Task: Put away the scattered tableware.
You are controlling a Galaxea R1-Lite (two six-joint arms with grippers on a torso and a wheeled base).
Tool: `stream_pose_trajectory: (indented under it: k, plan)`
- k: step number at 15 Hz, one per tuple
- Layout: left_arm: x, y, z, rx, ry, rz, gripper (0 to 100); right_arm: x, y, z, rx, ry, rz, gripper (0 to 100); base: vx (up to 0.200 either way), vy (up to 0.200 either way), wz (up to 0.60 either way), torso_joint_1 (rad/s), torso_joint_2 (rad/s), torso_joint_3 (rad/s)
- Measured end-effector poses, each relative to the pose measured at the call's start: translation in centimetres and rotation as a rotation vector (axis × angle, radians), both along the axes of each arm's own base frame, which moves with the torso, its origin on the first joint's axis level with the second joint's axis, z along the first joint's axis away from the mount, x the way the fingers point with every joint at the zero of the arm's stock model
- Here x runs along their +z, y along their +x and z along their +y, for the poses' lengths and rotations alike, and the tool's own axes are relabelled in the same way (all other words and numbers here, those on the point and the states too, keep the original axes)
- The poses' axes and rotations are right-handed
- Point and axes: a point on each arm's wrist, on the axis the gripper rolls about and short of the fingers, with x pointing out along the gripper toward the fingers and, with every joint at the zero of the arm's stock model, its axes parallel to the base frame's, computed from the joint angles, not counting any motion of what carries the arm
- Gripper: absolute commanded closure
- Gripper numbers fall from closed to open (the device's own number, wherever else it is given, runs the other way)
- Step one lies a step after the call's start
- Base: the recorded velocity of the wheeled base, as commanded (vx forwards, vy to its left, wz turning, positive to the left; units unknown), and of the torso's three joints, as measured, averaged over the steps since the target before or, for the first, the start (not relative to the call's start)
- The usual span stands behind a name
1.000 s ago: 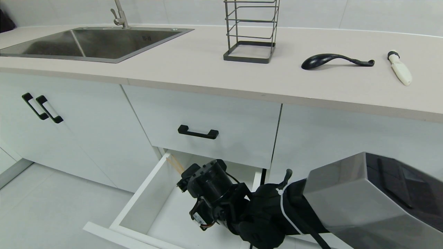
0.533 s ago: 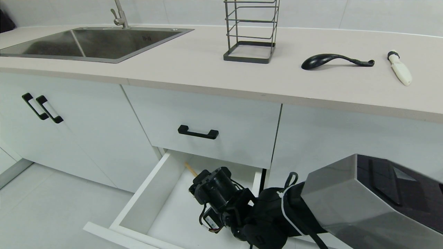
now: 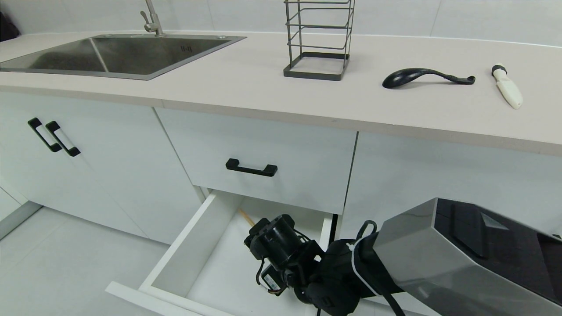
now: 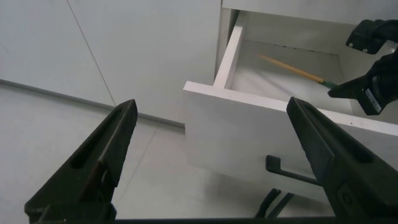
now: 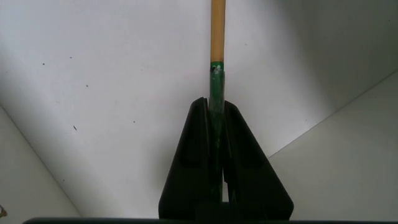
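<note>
One chopstick (image 5: 217, 37), green end pinched by right gripper (image 5: 216, 107), inside open drawer (image 3: 184, 245)

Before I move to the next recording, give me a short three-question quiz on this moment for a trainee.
1. True or false: the right end effector is shut on a chopstick inside the open drawer.
2. Which item lies on the countertop to the right of the wire rack? A) black spoon B) plate C) cup
3. Fill in: the left end effector has its jaws ____.

Key: 1 true; 2 A; 3 open.
</note>
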Motion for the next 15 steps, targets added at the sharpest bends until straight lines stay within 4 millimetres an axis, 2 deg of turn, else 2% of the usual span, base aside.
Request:
stream_pose_trajectory:
  k: [2,3,7,9,12,15]
  plan:
    - [0.0,0.0,0.0,0.0,0.0,0.0,0,-0.2,0.0,0.0,0.001,-0.003,0.002,100,0.0,0.0,0.0,0.0,0.0,0.0]
    - [0.0,0.0,0.0,0.0,0.0,0.0,0,-0.2,0.0,0.0,0.003,-0.004,0.005,0,0.0,0.0,0.0,0.0,0.0,0.0]
    - [0.0,0.0,0.0,0.0,0.0,0.0,0,-0.2,-0.1,0.0,0.007,-0.005,0.007,0,0.0,0.0,0.0,0.0,0.0,0.0]
    - [0.0,0.0,0.0,0.0,0.0,0.0,0,0.6,-0.5,-0.1,0.015,0.003,0.001,0,0.0,0.0,0.0,0.0,0.0,0.0]
    - [0.0,0.0,0.0,0.0,0.0,0.0,0,3.3,-2.4,-0.5,0.056,0.041,-0.016,0,0.0,0.0,0.0,0.0,0.0,0.0]
    - [0.0,0.0,0.0,0.0,0.0,0.0,0,6.6,-5.4,-1.9,0.131,0.122,-0.036,0,0.0,0.0,0.0,0.0,0.0,0.0]
